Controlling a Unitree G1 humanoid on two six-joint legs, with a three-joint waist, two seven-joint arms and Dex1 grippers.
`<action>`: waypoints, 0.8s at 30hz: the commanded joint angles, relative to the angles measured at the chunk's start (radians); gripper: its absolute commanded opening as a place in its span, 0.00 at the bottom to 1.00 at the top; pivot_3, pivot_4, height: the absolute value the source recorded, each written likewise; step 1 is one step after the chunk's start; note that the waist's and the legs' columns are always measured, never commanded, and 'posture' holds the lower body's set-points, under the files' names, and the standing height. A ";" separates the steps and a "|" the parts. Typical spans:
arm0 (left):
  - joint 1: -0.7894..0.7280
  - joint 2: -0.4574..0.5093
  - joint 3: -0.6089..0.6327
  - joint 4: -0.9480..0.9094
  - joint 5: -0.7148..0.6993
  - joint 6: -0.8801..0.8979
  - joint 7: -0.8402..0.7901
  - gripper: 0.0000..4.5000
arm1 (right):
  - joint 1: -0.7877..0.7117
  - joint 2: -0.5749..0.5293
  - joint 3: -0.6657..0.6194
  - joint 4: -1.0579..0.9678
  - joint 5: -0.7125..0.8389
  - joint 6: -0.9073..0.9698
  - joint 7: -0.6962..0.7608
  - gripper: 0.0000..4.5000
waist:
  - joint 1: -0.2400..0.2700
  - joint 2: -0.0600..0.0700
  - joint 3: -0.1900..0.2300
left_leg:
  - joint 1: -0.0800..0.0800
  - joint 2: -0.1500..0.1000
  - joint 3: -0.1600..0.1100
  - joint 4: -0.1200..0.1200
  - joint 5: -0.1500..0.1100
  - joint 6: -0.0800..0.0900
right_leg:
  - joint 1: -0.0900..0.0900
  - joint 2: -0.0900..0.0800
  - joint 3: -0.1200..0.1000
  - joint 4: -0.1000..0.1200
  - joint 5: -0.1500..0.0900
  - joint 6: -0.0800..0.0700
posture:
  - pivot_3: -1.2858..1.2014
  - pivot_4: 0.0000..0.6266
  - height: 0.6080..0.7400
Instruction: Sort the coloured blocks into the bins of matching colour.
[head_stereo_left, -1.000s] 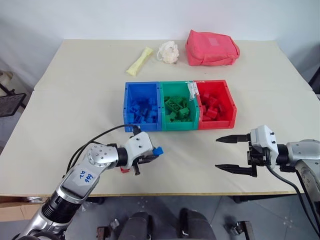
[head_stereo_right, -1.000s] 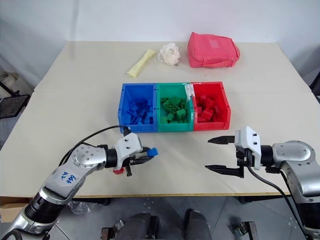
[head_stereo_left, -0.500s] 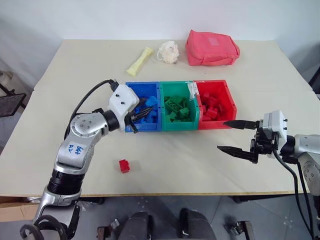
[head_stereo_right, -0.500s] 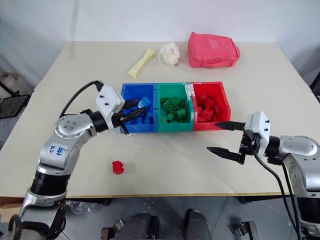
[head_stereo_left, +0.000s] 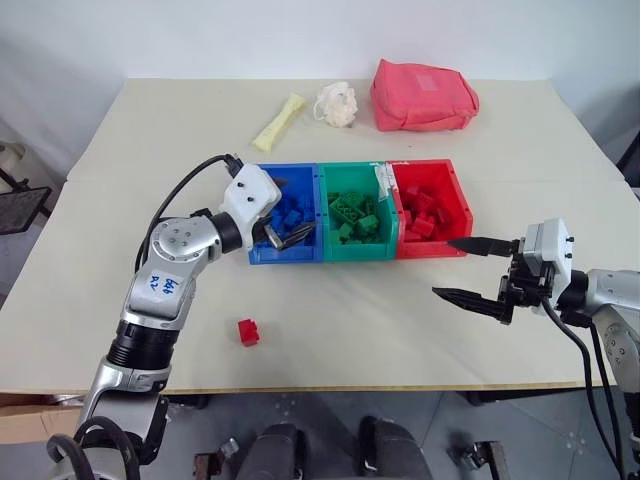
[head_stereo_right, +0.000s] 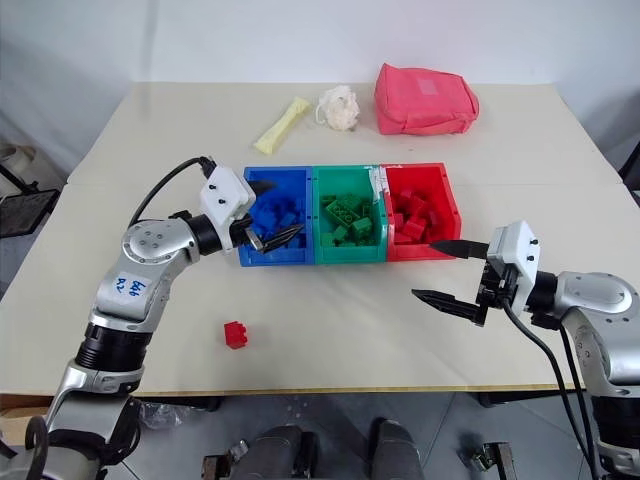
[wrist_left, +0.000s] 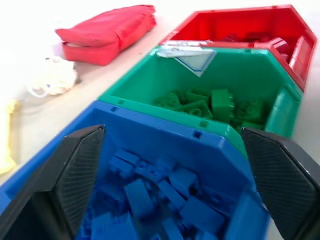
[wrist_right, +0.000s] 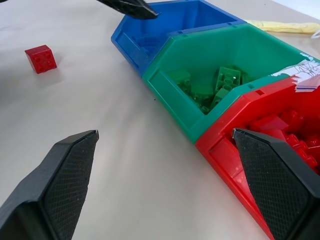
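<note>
L gripper (head_stereo_left: 285, 212) spread wide, nothing in it, fingers over the front-left part of the blue bin (head_stereo_left: 262, 250); one finger near the bin's left wall, other out over the blue blocks (head_stereo_left: 292, 215) heaped inside. R gripper (head_stereo_left: 468, 268) also spread wide, empty, hovering above the table (head_stereo_left: 120, 210) just front-right of the red bin (head_stereo_left: 462, 240), tips aimed left, not touching the bin. Bins sit joined in a row mid-table: blue at left, green bin (head_stereo_left: 352, 250) in the middle, red at right. Green blocks (head_stereo_left: 355, 215) piled in green bin, red blocks (head_stereo_left: 425, 212) piled in red bin, white label/paper scrap (head_stereo_left: 383, 180) on the green/red divider at the back. One red block (head_stereo_left: 248, 331) loose on the table, well in front of the blue bin, near the front edge, studs sideways, apart from both grippers. Far side of table: pink-red pouch (head_stereo_left: 423, 95) behind the red bin, white fluffy ball (head_stereo_left: 337, 104) left of it, yellow wrapped item (head_stereo_left: 279, 121) further left, lying at an angle.
</note>
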 joint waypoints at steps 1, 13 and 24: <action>0.028 0.051 0.068 -0.062 -0.051 0.001 -0.046 0.99 | -0.037 -0.012 -0.017 0.009 0.005 -0.015 0.020 1.00 | -0.001 0.000 0.000 | 0.000 0.000 0.000 0.000 0.000 0.000 | 0.000 0.000 0.000 0.000 0.000 0.000 | 0.52 0.24 1.00; 0.496 0.325 0.337 -0.163 -0.260 -0.098 -0.435 0.99 | -0.097 -0.028 0.073 0.109 -0.060 -0.059 0.154 1.00 | -0.010 0.001 0.000 | 0.001 0.001 0.000 -0.001 0.000 -0.001 | 0.000 -0.001 0.003 -0.001 0.000 -0.001 | 0.52 0.24 1.00; 0.813 0.315 0.459 -0.112 -0.327 -0.278 -0.609 0.99 | -0.161 -0.017 0.111 0.172 -0.085 -0.075 0.204 1.00 | -0.012 0.001 0.000 | 0.000 0.004 -0.001 -0.002 -0.001 -0.002 | -0.001 -0.004 0.008 -0.003 -0.001 -0.002 | 0.52 0.24 1.00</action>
